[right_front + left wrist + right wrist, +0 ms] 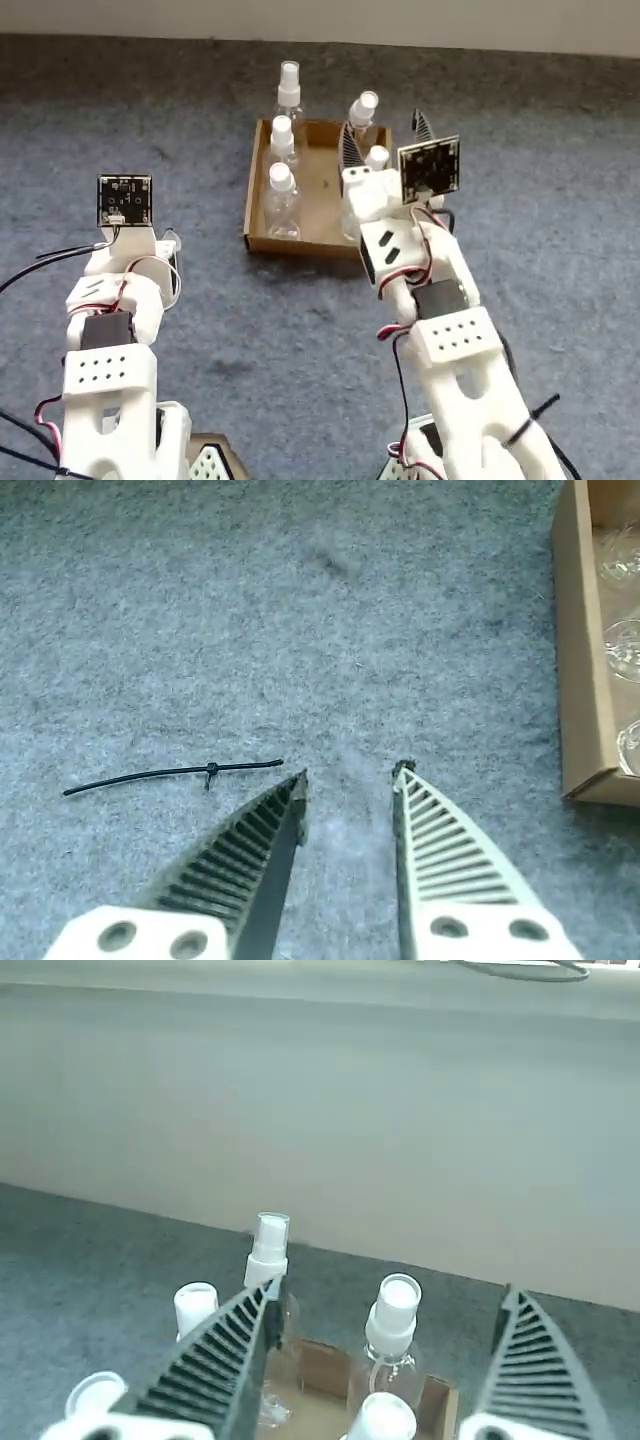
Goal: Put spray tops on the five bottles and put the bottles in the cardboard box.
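Now, your right gripper hangs over the right half of the cardboard box, jaws spread wide and holding nothing. A capped bottle stands just below and between them. A second bottle and a third bottle line the box's left wall, at 10 and 8 o'clock of its floor, both upright with spray tops on.

The ones to mind are at the far rim: the tall bottle at 11 o'clock and its neighbour at 1 o'clock. Both wear tops, but from these views you cannot tell whether they stand inside the far wall or just beyond it on the grey carpet. Settle that first, since the job looks close to finished and only those two could be outside.

If either needs lifting in, close on the body below the sprayer, not on the top, which would likely tilt or pop off. Keep the jaws wide until they straddle the bottle, because the others are near and a finger could tip one. Set it down on the open floor at the box's 6 o'clock.

Your left gripper sits well apart at 8 o'clock of the table, jaws partly open and empty over the carpet, near a black cable tie. Leave it parked.
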Action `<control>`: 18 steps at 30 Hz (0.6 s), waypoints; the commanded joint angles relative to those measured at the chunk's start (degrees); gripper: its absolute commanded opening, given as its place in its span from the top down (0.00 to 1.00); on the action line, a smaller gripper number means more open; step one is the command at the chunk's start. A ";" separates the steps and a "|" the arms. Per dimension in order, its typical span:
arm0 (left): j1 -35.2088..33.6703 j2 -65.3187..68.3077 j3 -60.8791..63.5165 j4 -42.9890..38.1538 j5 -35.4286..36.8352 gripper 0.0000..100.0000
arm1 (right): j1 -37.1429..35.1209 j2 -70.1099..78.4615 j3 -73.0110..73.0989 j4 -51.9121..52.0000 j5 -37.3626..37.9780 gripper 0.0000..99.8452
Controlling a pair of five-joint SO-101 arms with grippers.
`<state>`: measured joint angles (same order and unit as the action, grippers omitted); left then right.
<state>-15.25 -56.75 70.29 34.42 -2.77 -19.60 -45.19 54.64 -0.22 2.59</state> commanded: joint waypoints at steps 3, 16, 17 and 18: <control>-0.84 -2.86 -0.40 -0.88 0.70 0.86 | 0.92 -14.81 -1.19 13.49 -0.18 0.90; -3.47 -41.10 10.42 13.36 0.44 0.86 | 1.01 -57.98 19.91 44.53 0.26 1.00; -3.56 -44.70 12.70 13.89 0.44 0.86 | 1.01 -61.14 20.79 47.69 0.26 1.00; -3.56 -47.87 14.90 14.42 0.44 0.86 | 1.27 -61.76 21.49 50.86 0.26 1.00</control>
<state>-18.07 -91.56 79.08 47.08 -2.59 -19.60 -99.34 75.47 42.51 2.59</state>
